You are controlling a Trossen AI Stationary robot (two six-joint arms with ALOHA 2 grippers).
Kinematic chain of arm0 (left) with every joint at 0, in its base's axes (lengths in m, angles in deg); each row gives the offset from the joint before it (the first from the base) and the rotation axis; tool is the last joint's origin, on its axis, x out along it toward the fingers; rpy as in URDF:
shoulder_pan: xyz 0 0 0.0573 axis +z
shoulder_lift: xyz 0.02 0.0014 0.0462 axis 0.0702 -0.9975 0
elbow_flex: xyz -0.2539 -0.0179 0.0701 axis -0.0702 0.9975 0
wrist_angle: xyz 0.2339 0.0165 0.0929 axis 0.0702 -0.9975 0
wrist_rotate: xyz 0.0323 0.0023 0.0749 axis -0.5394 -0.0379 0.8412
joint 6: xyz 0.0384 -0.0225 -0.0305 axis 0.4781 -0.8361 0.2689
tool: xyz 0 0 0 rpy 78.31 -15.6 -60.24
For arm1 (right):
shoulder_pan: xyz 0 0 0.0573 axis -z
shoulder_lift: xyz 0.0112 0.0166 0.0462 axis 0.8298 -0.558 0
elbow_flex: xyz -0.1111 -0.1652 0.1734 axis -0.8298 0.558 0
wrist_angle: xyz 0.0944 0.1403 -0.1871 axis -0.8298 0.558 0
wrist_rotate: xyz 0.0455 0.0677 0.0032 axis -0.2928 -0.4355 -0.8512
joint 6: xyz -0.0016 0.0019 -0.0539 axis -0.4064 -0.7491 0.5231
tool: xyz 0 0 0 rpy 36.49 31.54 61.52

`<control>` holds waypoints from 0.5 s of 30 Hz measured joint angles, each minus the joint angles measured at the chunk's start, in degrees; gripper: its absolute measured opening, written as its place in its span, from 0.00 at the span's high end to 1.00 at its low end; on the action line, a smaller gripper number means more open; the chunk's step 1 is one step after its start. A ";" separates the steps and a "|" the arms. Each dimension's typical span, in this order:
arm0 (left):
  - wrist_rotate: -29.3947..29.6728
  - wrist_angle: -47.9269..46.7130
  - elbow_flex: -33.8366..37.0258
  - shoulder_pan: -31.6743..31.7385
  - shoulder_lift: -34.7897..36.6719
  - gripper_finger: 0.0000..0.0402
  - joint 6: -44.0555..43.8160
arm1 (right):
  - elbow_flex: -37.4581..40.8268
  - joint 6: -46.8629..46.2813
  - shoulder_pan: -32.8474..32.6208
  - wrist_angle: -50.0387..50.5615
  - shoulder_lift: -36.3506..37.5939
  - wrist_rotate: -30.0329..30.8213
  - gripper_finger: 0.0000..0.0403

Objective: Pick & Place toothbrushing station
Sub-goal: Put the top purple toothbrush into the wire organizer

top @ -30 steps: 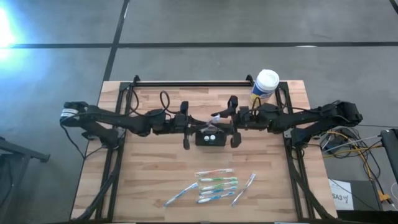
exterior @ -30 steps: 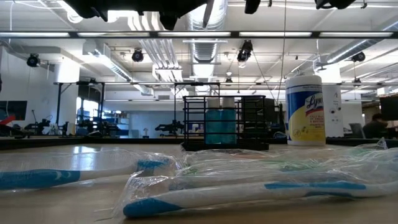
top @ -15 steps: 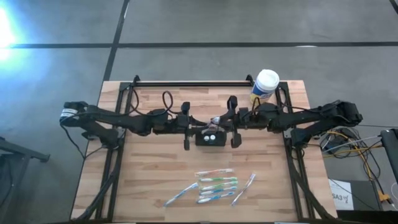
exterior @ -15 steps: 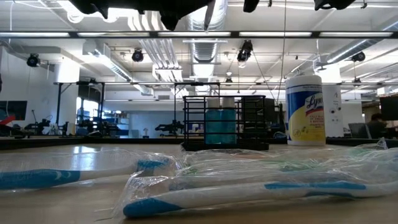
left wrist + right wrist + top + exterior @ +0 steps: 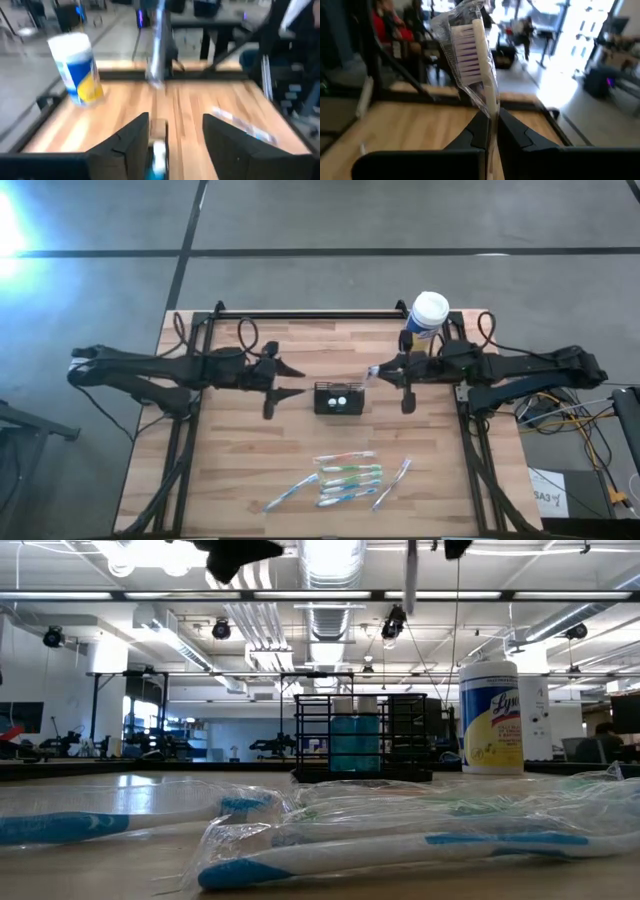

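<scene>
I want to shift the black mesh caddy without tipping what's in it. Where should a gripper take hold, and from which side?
Grip the caddy by one short end wall at its top rim, coming straight down from above. It stands upright with an open top, and its thin wire walls suit a fingertip pinch. The open left gripper sits just beside its left end; the right gripper already holds a wrapped toothbrush.

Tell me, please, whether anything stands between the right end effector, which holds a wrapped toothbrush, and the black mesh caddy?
Nothing visible does. The right end effector holds the wrapped toothbrush just beside the caddy, with only bare table between them. The yellow canister stands behind it, and the spare toothbrushes lie nearer the front edge.
</scene>
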 joint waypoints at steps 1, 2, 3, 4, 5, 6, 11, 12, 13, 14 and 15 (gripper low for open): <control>-0.05 -0.76 1.12 -0.48 1.09 0.57 0.20 | 0.80 -0.04 0.18 0.00 0.28 0.03 0.97; -0.21 -0.72 2.52 -1.06 2.12 0.60 0.74 | 1.79 -0.15 0.27 -0.23 0.44 0.07 0.97; -0.40 -0.72 4.04 -1.52 3.20 0.66 1.01 | 2.82 -0.10 0.30 -0.88 0.45 -0.15 0.97; -0.78 -0.58 5.53 -1.78 4.42 0.72 1.09 | 3.82 0.01 0.46 -2.27 0.45 -1.01 0.97; -0.81 0.00 7.20 -1.89 5.56 0.78 1.11 | 4.92 -0.02 0.70 -3.46 0.54 -2.19 0.97; -0.71 0.70 9.02 -1.90 6.68 0.86 1.09 | 6.13 -0.34 0.89 -4.42 0.61 -3.09 0.97; -0.37 7.73 18.58 -1.89 13.37 0.97 0.84 | 12.19 -1.31 1.57 -13.74 0.46 -3.69 0.97; -0.28 8.04 20.07 -1.89 15.08 0.98 0.84 | 13.25 -1.42 1.84 -15.13 0.41 -3.71 0.97; 0.14 7.77 21.31 -1.88 16.87 0.99 0.82 | 14.19 -1.56 2.18 -15.65 0.41 -3.92 0.97; 0.56 6.80 22.29 -1.88 18.75 0.99 0.68 | 14.99 -1.68 2.60 -16.14 0.41 -3.98 0.97; 0.78 5.61 23.22 -1.88 20.55 0.99 0.60 | 15.74 -1.85 3.03 -16.72 0.35 -3.92 0.97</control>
